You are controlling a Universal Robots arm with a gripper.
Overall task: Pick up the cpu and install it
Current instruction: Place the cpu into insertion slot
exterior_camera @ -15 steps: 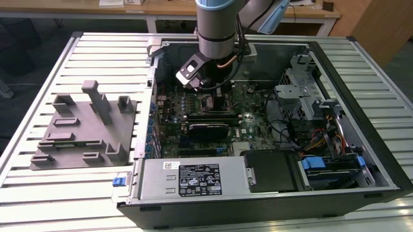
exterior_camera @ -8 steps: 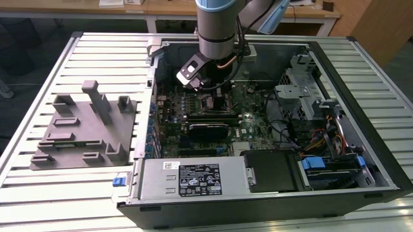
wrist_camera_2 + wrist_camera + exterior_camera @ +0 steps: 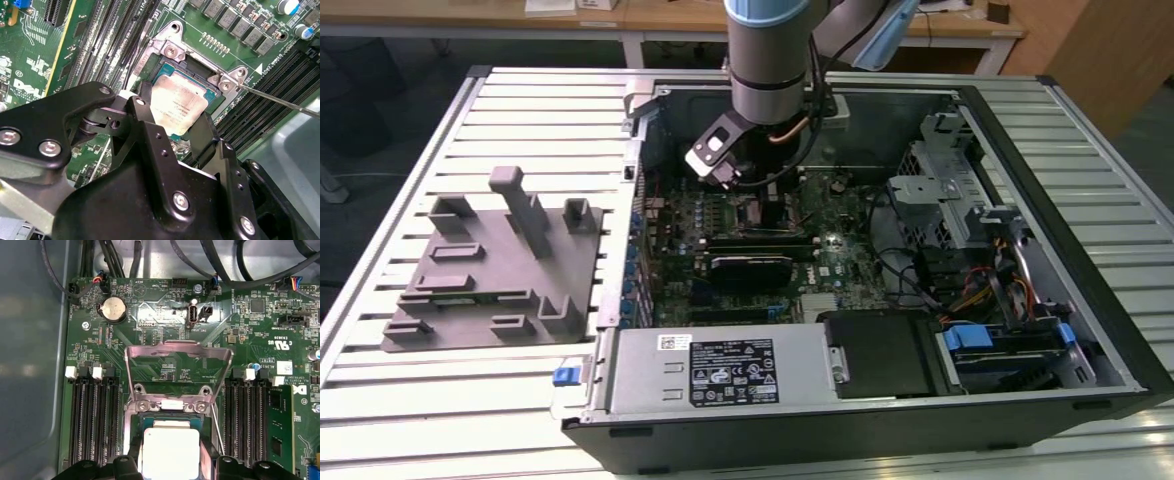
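Cpu point(image 3: 170, 452) in motherboard socket point(image 3: 167, 50), pincer point(image 3: 173, 107) apart astride it, computer case point(image 3: 881, 425) on slatted table point(image 3: 400, 400)

Open computer case point(image 3: 854, 432) filled the middle and right of the exterior view, green circuit board point(image 3: 854, 255) facing up. Silver power supply point(image 3: 720, 368) sat at lower centre, with a blue clip point(image 3: 564, 376) just left of it. Grey moulded tray point(image 3: 494, 270) lay on the slatted table point(image 3: 400, 410), exterior view's left. In the first wrist view, a coin battery point(image 3: 113, 308) sat on the board.
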